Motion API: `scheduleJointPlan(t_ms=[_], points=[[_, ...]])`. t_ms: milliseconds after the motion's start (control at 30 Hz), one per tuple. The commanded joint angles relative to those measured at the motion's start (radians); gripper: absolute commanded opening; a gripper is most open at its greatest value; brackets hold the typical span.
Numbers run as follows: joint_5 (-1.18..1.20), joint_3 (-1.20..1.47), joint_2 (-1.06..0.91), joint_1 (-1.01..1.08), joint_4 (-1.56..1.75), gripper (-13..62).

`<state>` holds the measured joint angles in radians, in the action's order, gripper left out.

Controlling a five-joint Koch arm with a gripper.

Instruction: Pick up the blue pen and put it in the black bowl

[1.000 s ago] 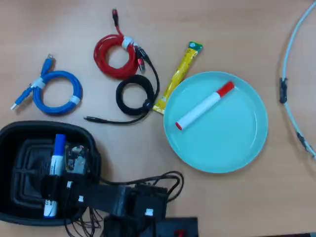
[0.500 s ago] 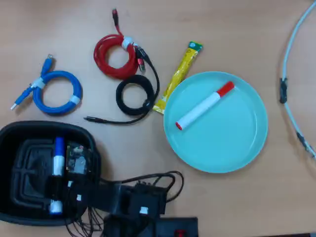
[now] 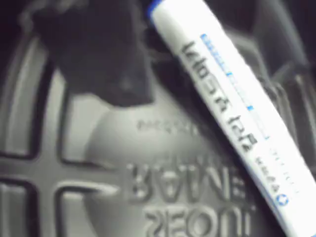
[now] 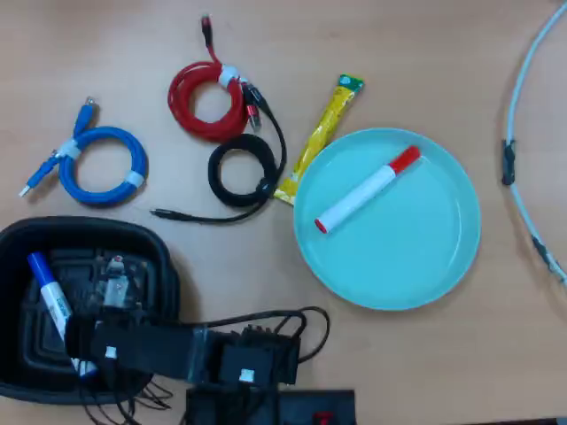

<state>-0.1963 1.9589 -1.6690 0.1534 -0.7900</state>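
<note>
Inside the black bowl [image 4: 18,243], the blue pen [image 4: 51,297] lies along its left side; the arm [image 4: 168,350] crosses its right rim.

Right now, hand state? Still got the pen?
Hand: part open. The blue pen lies tilted in the black bowl; it is not gripped.

a hobby or office desk: a plain light wood tabletop [image 4: 425,53] scattered with coiled blue [image 4: 99,166], red [image 4: 205,100] and black cables [image 4: 241,170] on the far left, a yellow sachet [image 4: 322,135] beside a teal plate [image 4: 443,257] holding a red-capped marker [image 4: 366,190], and a pale cable [image 4: 523,133] along the right edge
</note>
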Motion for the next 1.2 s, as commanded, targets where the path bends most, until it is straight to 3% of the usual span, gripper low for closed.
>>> scheduleJointPlan(t_ms=[0, 133, 333, 567, 967, 1167], points=[[-0.015, -0.091, -0.006, -0.002, -0.017, 21.4], [-0.017, -0.135, -0.011, 0.003, -0.029, 16.4], [-0.008, -0.213, -0.012, 0.031, -0.031, -8.8], [-0.005, -0.206, -0.020, 0.161, -0.031, -6.2], [-0.003, -0.215, -0.051, 0.690, -0.126, -6.3], [-0.015, -0.221, -0.222, 0.822, -0.210, -6.3]])
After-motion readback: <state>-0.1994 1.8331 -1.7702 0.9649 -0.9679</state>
